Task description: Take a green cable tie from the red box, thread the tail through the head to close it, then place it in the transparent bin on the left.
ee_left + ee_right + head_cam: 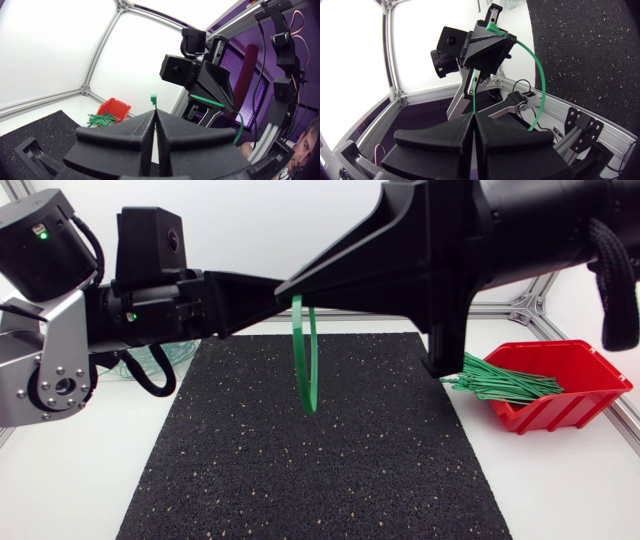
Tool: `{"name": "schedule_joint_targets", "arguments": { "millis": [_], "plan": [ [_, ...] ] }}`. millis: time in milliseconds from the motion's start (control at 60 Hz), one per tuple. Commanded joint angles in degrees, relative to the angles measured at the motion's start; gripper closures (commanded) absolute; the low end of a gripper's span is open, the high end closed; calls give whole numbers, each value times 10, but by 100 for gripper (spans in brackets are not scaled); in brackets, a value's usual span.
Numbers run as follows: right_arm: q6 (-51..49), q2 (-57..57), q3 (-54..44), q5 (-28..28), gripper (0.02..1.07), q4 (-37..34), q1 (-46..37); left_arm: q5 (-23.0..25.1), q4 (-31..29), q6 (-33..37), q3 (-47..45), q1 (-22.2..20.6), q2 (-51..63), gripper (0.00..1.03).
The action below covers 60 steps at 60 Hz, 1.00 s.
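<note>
"Green cable tie (311, 370), where was it?"
"Looped in the air over the mat (300, 470), well apart from the red box (585, 370). The left tool (154, 117) pinched its head end, the right tool (473, 120) its tail. Whether it was threaded, I couldn't tell. A slack pinch might have let it spring open and drop."

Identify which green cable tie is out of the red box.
The looped tie above the black mat, pinched by the left tool and the right tool; the other ties lie bundled in the red box.
</note>
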Motion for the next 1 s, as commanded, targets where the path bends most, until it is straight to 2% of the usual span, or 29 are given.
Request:
{"name": "schedule_joint_targets", "arguments": {
  "millis": [0,333,600,700,983],
  "plan": [
    [23,10,-19,-2,101,10,2,-4,9,-20,-13,-5,-12,100],
    [41,15,-32,3,101,42,-1,-4,11,-19,-17,-6,-22,100],
    [41,21,-27,2,101,34,-11,-12,17,-16,-24,-3,-18,100],
    [71,33,-23,-27,101,21,-20,-13,19,-16,-25,-2,-16,100],
    [60,35,-10,-29,101,24,-18,-13,20,-15,-27,-5,-14,100]
  ]
}}
